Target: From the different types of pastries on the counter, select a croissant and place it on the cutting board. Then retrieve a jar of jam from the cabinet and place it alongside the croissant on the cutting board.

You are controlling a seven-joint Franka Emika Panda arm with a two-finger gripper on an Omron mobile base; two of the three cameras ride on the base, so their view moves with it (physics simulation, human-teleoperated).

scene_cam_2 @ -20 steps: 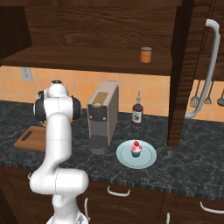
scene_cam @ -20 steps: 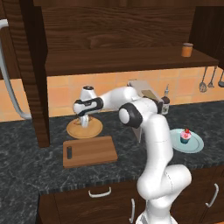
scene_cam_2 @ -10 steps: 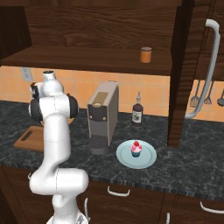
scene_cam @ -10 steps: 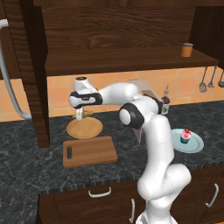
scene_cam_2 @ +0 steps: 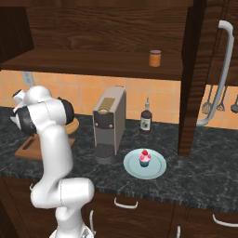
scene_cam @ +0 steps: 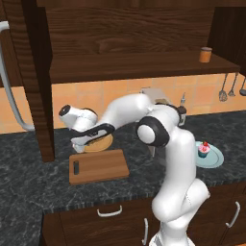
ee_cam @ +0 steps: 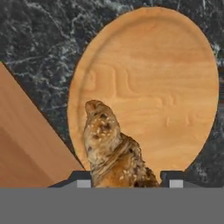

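**Croissant held between the fingers above the wooden plate**

Your gripper [ee_cam: 127, 179] has its two fingers closed on the croissant [ee_cam: 113, 151], one dark tip on either side of the pastry's lower end. In the hand view the croissant sticks out ahead of the fingertips, with the round wooden plate [ee_cam: 166, 87] below it. The cutting board [scene_cam: 98, 166] lies just beside that plate, in front of it in the left base view. The jam jar [scene_cam: 205, 54] stands on the cabinet shelf, well apart from your gripper, high and far to its side.
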